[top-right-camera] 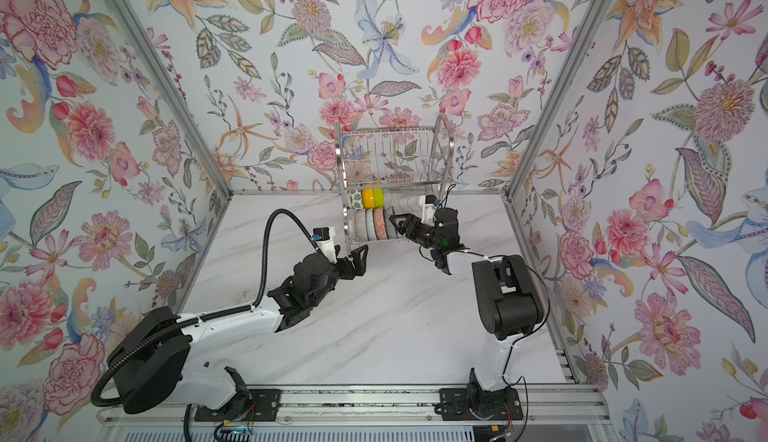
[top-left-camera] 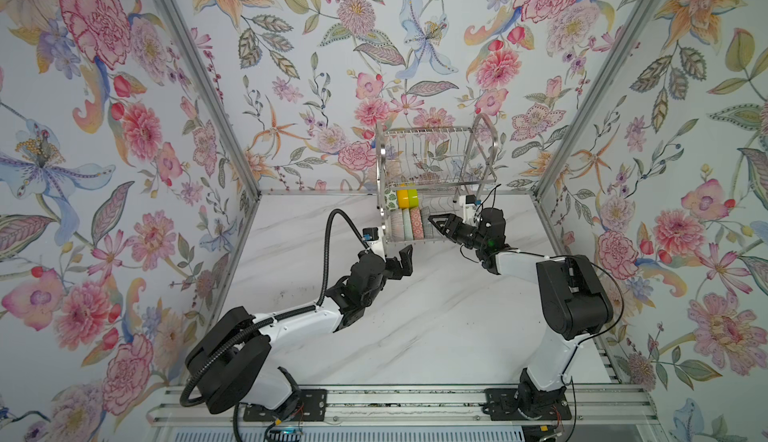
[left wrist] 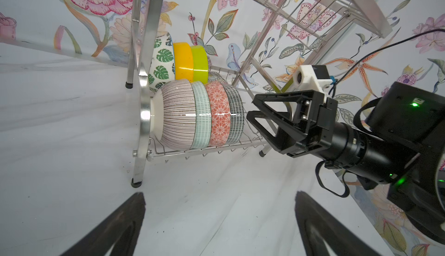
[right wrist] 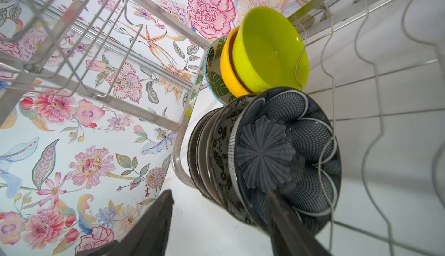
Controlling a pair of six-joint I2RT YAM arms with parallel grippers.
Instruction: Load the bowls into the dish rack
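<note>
The dish rack [top-left-camera: 432, 130] [top-right-camera: 390, 129] stands at the back of the table. On its lower shelf several bowls lie on their sides. The back row holds a green-leaf white bowl [left wrist: 162, 62], an orange-yellow one [left wrist: 183, 61] and a lime green one [right wrist: 269, 50]. In front are a striped bowl [left wrist: 178, 115], a pale green one [left wrist: 202, 115], an orange patterned one [left wrist: 218, 115] and a black-white one [right wrist: 301, 146]. My right gripper [top-left-camera: 434, 224] [right wrist: 219, 194] is open at the black-white bowl, one finger in front of its inside. My left gripper [top-left-camera: 405, 261] [left wrist: 219, 194] hangs open over the table before the rack's left end.
The rack's upper shelf [right wrist: 79, 57] hangs over the right gripper. A rack leg [left wrist: 137, 182] stands just ahead of the left gripper. Floral walls close in the white marble table [top-left-camera: 415, 336] on three sides, and the arms' base rail [top-left-camera: 395, 402] runs along its front.
</note>
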